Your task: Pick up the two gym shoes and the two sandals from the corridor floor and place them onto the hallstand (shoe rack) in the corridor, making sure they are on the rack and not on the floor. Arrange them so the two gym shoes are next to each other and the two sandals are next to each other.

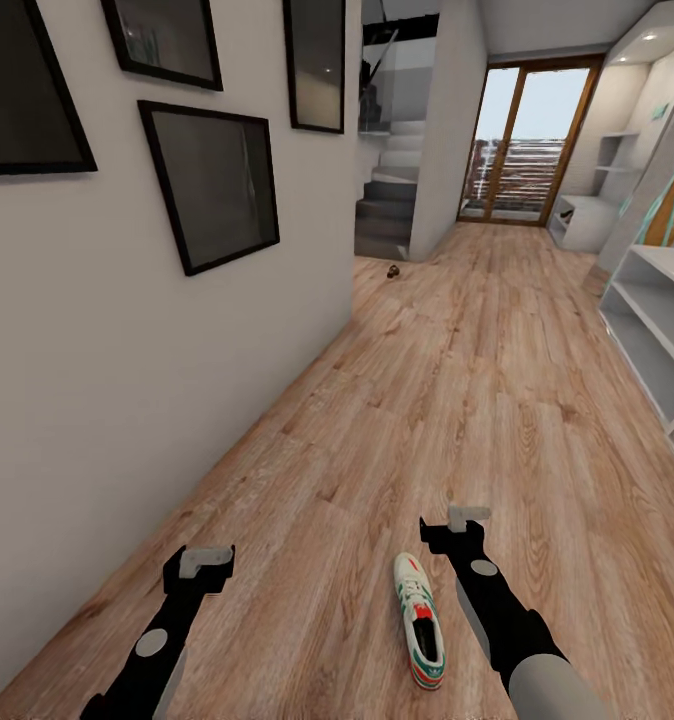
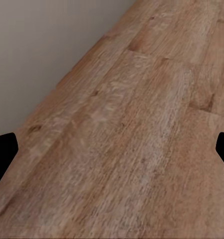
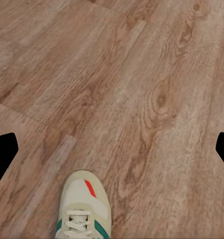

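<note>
One gym shoe, white with green stripes and a red-orange patch, lies on the corridor floor between my arms, toe pointing away. My right gripper hovers open just right of and beyond its toe. In the right wrist view the toe and laces of the gym shoe lie below the open right gripper. My left gripper stands open over bare planks by the wall, as the left gripper also looks in its wrist view. The hallstand stands at the right edge. The other gym shoe is out of view.
A white wall with dark picture frames runs along the left. A small dark brown object, too small to identify, lies far down the floor near the stairs. A glass door ends the corridor, with more white shelving beside it.
</note>
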Robot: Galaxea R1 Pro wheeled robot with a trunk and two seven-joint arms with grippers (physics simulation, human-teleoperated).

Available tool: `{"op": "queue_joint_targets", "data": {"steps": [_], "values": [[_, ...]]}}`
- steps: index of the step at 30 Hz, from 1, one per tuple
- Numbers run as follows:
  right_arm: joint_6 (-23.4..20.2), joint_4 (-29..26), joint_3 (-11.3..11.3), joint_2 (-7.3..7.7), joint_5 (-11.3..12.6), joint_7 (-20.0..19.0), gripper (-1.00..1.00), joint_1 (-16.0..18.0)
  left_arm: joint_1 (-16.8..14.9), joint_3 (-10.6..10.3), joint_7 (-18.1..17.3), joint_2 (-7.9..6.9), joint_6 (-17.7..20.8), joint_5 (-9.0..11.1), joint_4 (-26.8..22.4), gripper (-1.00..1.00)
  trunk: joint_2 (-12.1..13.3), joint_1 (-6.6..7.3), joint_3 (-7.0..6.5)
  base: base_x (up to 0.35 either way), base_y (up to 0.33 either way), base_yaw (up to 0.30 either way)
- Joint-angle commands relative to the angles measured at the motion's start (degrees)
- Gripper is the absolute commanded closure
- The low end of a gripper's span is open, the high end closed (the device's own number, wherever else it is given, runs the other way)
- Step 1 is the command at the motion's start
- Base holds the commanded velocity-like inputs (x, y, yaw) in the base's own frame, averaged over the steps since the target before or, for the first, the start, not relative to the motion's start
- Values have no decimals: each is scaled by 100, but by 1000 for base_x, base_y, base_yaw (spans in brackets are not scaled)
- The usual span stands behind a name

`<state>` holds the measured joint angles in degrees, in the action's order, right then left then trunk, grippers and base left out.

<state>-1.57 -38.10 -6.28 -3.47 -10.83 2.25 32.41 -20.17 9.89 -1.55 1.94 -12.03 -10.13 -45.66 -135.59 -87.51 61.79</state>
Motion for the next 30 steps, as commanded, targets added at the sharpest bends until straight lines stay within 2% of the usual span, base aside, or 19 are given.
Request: {"op": "queue_joint_targets", "data": {"steps": [1,6,7,8,19,30], "values": [[-14,-8,-24,-9,-60,2,-100,2,-105,31,-39,22,79,-60,-10,-100,-43,-21,28,0,0,32],[-14,-5,-29,-12,-60,3,-100,2,-349,-8,-77,42,444,-57,-29,-100,-244,-131,150,0,0,53],[-14,-6,-28,-13,-60,4,-100,2,-480,-73,-90,48,659,-48,-31,-100,-284,-153,176,0,0,76],[-15,-8,-27,-13,-60,4,-100,2,-501,-87,-92,51,689,-47,-31,-100,-324,-175,202,0,0,79],[-18,-5,-26,-14,-60,3,-100,4,-591,-144,-95,70,794,-34,-89,-100,-765,-417,490,0,0,95],[-18,-2,-30,-14,-60,3,-100,3,-556,-137,-91,11,798,-13,-195,-100,-780,-445,825,0,0,108]]}}
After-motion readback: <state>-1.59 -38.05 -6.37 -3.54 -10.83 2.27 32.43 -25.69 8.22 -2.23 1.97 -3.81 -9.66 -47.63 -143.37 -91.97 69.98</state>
